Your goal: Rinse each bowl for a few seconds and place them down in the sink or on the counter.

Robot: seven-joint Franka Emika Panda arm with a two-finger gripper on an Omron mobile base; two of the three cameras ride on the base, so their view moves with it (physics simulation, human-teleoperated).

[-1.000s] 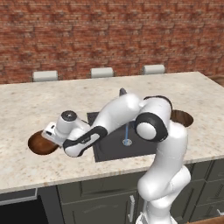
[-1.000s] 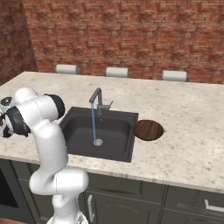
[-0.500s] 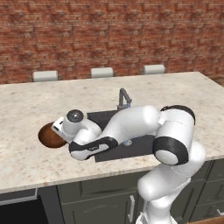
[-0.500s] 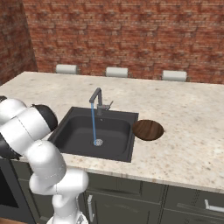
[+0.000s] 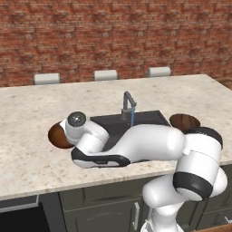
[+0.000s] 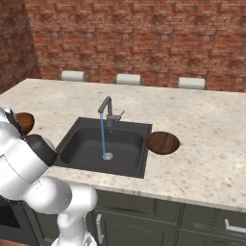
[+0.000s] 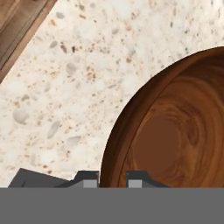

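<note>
My gripper [image 7: 111, 179] is shut on the rim of one wooden bowl [image 7: 175, 131], with one dark fingertip inside the rim and one outside. That bowl [image 5: 57, 135] is over the counter [image 5: 27, 154] just left of the sink [image 5: 113, 124], partly hidden by my hand. From the right it appears as the bowl [image 6: 24, 122] at the far left edge. A second bowl [image 5: 184, 121] lies on the counter right of the sink [image 6: 81, 144], also seen as the bowl [image 6: 162, 142]. Water [image 6: 103, 137] runs from the faucet [image 6: 106, 108] into the basin.
My white arm stretches low across the front of the sink, covering its near edge. A brick wall with several white seat tops before it backs the counter [image 6: 211, 144]. The counter's edge with wooden floor [image 7: 17, 22] beyond it lies close to the held bowl.
The held bowl has moved right, toward the sink, and the arm has folded lower across the sink's front. The second bowl has stayed put and the water keeps running.
</note>
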